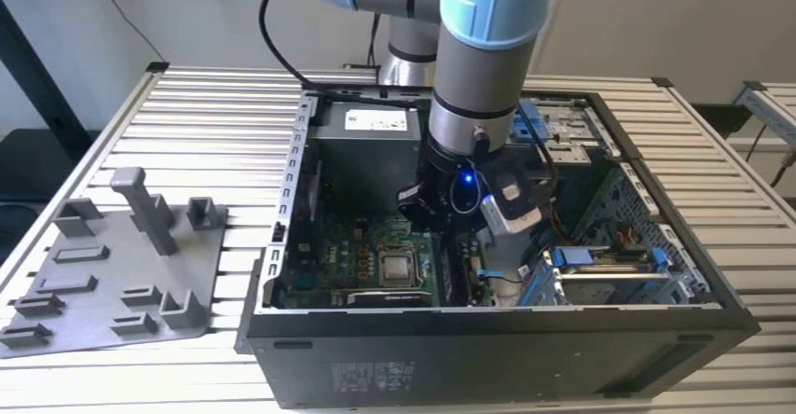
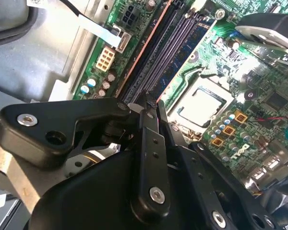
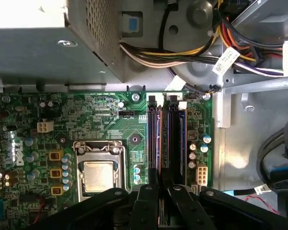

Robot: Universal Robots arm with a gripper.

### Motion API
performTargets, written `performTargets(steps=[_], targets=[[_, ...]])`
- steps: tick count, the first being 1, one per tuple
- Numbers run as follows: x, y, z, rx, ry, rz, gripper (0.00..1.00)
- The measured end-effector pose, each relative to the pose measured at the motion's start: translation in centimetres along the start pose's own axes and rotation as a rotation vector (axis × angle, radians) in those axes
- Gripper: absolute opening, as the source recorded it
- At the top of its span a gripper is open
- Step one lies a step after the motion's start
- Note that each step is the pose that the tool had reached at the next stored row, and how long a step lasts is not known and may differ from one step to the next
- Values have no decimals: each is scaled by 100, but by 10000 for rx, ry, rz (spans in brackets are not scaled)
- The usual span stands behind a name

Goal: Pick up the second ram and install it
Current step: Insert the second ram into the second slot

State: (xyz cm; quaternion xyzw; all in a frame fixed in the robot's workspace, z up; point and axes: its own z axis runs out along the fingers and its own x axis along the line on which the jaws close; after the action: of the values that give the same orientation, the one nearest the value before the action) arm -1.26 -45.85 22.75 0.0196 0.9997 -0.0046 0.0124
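The arm (image 1: 479,78) reached down into the open computer case (image 1: 498,358) on the desk (image 1: 186,97). Its gripper (image 3: 159,189) was drawn almost shut and seemed to pinch the near end of the second ram (image 3: 159,143), which stood on edge in line with the memory slot nearest the processor socket (image 3: 97,175). A look-alike stick (image 3: 181,143) sat a slot or two away.

I could not tell whether the stick was fully down. Held at one end only, it could have tipped under a push, one end seating while the far end rode high. A slight misalignment might also have jammed its edge on the slot wall or strained the board.
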Motion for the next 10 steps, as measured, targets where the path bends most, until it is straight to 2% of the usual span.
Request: performTargets(steps=[10], targets=[[-6, 8, 17, -3, 1, 2, 14]])
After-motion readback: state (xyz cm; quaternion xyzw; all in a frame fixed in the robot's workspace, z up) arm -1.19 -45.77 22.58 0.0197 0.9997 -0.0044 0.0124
